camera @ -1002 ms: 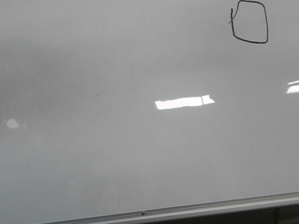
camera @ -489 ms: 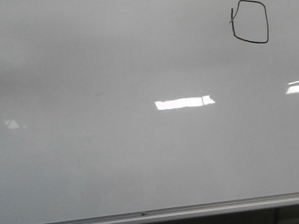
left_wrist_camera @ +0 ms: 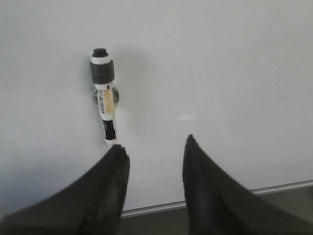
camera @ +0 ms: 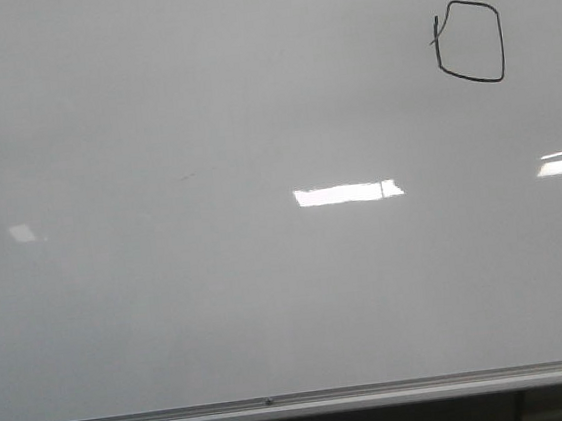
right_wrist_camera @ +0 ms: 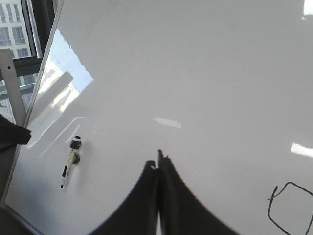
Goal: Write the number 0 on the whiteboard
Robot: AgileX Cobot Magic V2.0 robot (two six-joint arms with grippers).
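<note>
The whiteboard (camera: 267, 272) fills the front view, glossy white-grey with a silver bottom rail (camera: 281, 404). The number 0 (camera: 469, 42) is drawn near its upper right as a thin black boxy loop; it also shows in the right wrist view (right_wrist_camera: 288, 208). A black-and-white marker (left_wrist_camera: 104, 107) lies on the board just beyond my left gripper (left_wrist_camera: 154, 147), which is open with nothing between its fingers. In the right wrist view the marker (right_wrist_camera: 71, 161) shows far from my right gripper (right_wrist_camera: 157, 164), which is shut and empty. Neither gripper shows in the front view.
Bright rectangular light reflections (camera: 348, 192) sit on the board. The board's left edge and a window (right_wrist_camera: 14, 29) beyond it show in the right wrist view. The rail (left_wrist_camera: 274, 190) runs behind my left fingers.
A faint dark shadow at the far left of the front view has shifted and faded slightly. The drawn 0 is unchanged.
</note>
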